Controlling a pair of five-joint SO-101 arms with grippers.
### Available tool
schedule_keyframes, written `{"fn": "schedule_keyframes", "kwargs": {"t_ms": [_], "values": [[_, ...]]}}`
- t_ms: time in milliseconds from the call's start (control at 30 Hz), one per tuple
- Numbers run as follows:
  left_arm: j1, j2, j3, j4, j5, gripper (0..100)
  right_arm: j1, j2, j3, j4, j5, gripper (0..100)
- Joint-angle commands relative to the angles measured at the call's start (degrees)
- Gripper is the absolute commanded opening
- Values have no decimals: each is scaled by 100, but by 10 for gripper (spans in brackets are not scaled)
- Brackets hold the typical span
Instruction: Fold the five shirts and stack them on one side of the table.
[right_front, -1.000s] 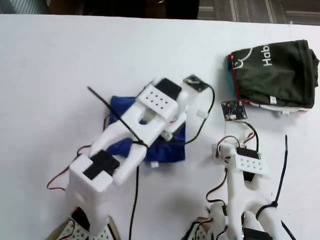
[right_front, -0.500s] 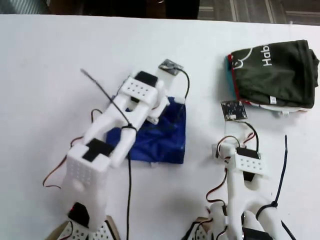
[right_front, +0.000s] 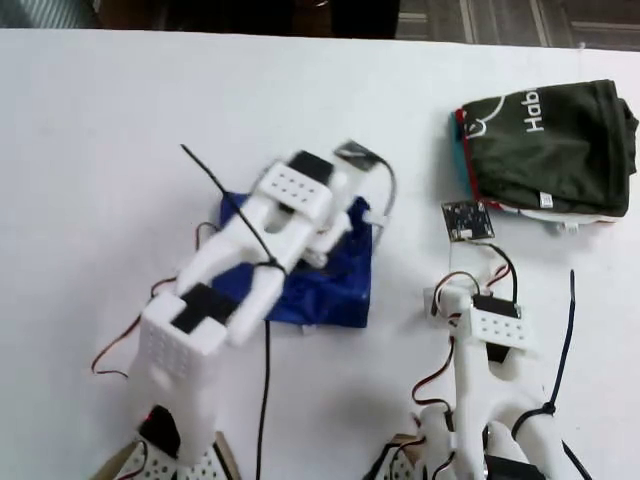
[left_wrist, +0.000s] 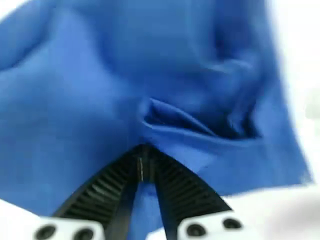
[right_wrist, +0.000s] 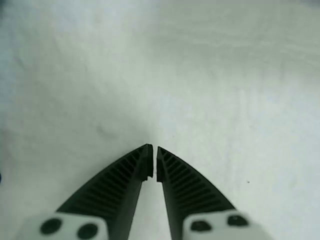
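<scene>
Left wrist view: the left claw (left_wrist: 144, 152) is clamped on a fold of the rumpled blue cloth shirt (left_wrist: 100, 75), which lies mid-way across the white worktop (right_front: 100, 120). The folded stack topped by a dark green shirt (right_front: 545, 135) lies well apart, on the right arm's side. The right claw (right_wrist: 152, 155), tips almost touching, holds nothing.

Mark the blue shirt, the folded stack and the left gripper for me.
blue shirt (right_front: 335, 290): high view, bare lower right part.
folded stack (right_front: 550, 135): high view, dark green top shirt.
left gripper (left_wrist: 143, 152): left wrist view, between its fingertips.
</scene>
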Motion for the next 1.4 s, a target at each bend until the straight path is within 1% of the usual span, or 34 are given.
{"fn": "schedule_keyframes", "kwargs": {"t_ms": [0,133,333,467,567,667,767,900,1000,1167,1300,1367], "values": [[501,-536,-75,290,-26,28,22,-22,-35,-92,44,21],[510,-985,-40,369,-44,28,22,-22,-35,-92,44,21],[-18,-1574,-22,255,-79,28,22,-22,-35,-92,44,21],[-369,-1319,470,-519,-70,28,22,-22,-35,-92,44,21],[-360,-958,1007,-1160,-53,28,22,-22,-35,-92,44,21],[-281,-659,1288,-1512,-44,28,22,-22,-35,-92,44,21],[-202,-527,1349,-1530,-35,28,22,-22,-35,-92,44,21],[-105,-580,1244,-1064,-35,28,22,-22,-35,-92,44,21],[-88,-818,1191,-730,-35,28,22,-22,-35,-92,44,21],[-35,-1336,1235,-527,-35,28,22,-22,-35,-92,44,21],[255,-1398,1420,-554,-35,28,22,-22,-44,-92,44,21],[492,-1398,1754,-791,-35,28,22,-22,-44,-92,44,21]]}}
